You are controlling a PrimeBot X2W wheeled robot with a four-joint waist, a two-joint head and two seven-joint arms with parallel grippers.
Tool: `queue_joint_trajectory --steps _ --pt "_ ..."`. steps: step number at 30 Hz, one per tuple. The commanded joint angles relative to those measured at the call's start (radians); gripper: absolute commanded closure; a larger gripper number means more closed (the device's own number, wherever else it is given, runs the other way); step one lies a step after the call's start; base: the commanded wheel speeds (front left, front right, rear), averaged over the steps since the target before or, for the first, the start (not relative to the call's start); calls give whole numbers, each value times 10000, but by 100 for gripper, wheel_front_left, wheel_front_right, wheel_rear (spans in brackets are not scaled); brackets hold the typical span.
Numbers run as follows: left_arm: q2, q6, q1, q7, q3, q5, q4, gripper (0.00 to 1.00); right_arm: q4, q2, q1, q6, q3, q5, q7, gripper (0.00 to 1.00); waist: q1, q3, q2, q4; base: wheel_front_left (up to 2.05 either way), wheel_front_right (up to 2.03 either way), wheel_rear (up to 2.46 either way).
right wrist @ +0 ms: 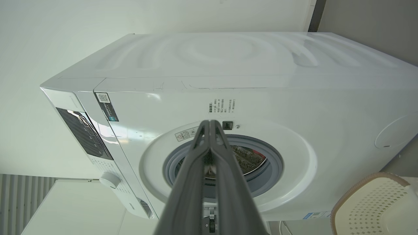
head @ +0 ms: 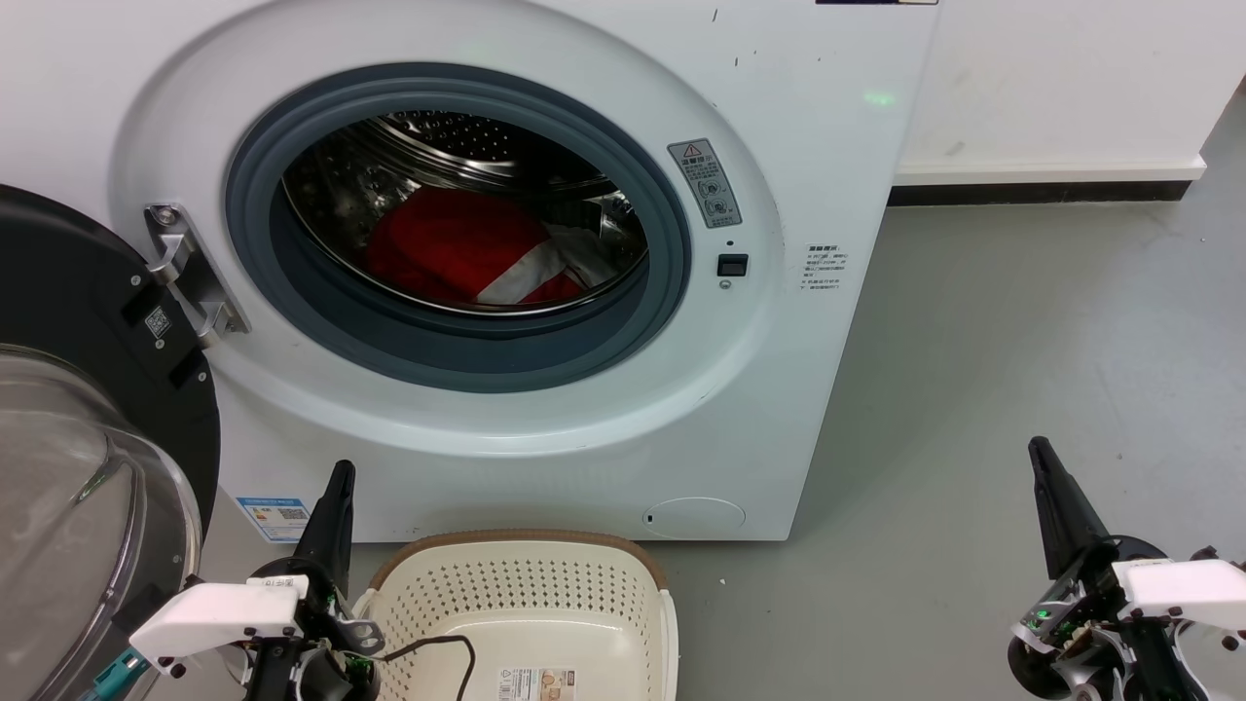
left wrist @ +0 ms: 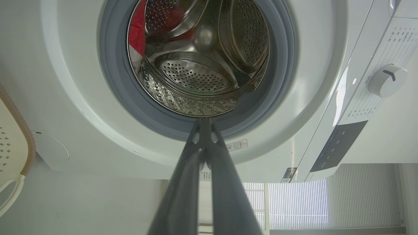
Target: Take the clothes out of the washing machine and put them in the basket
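Head view: clothes [head: 450,245] inside drum [head: 438,144], beyond both jaws.

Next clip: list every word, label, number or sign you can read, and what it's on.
Nothing legible enough to quote.
Grey sticker on white front-loading washing machine: warning triangle; print too small.
White sticker beside it: too small.
Blue label, lower left: blurred.
Square code sticker on black-framed glass door: no words.
Paper label in cream perforated plastic basket: blurred.
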Motion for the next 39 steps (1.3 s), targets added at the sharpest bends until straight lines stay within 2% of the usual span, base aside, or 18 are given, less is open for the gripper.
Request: queue_joint_trajectory --steps 1,39 --pt "13 -22 -63 17 20 -18 -2 100 13 29 -129 -3 -2 -50 8 100 0 0 0 0 0 0 0" --pt "13 -22 -63 16 20 -18 -3 100 13 29 -129 -3 2 -47 4 100 0 0 0 0 0 0 0"
